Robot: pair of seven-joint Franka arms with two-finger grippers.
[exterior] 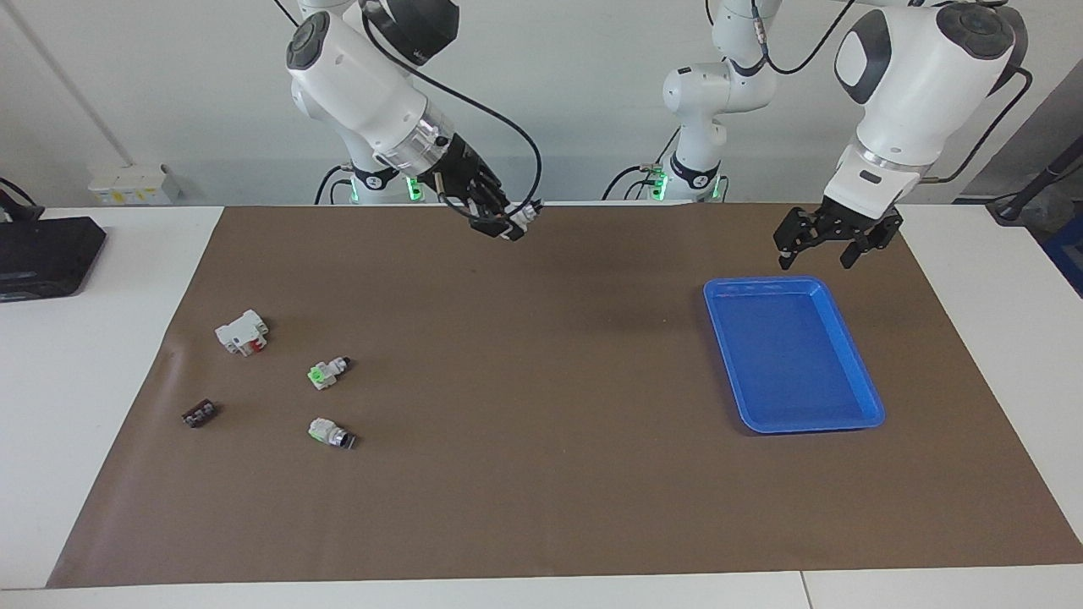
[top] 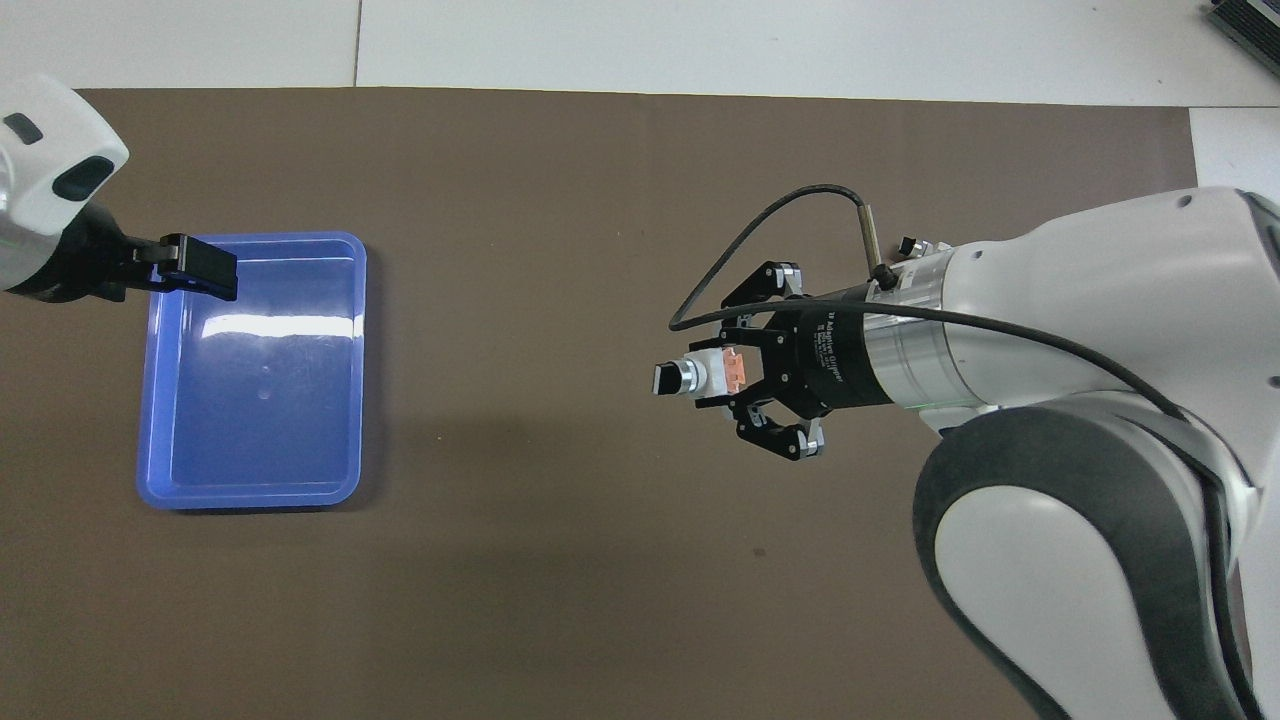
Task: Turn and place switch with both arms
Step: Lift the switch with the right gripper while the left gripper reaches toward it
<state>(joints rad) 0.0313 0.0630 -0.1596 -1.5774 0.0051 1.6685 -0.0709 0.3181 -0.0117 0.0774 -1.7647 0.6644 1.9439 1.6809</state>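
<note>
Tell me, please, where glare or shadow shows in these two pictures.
Overhead view: a bright white streak of glare lies across the floor of the blue tray; a soft shadow darkens the brown mat beside it. Facing view: the tray shows no such streak; faint shadows fall on the mat under the raised arms.

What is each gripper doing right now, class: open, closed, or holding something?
Left gripper: open, empty, waiting over the blue tray's robot-side end.
Right gripper: closed on the orange switch, raised above the mat.
</note>
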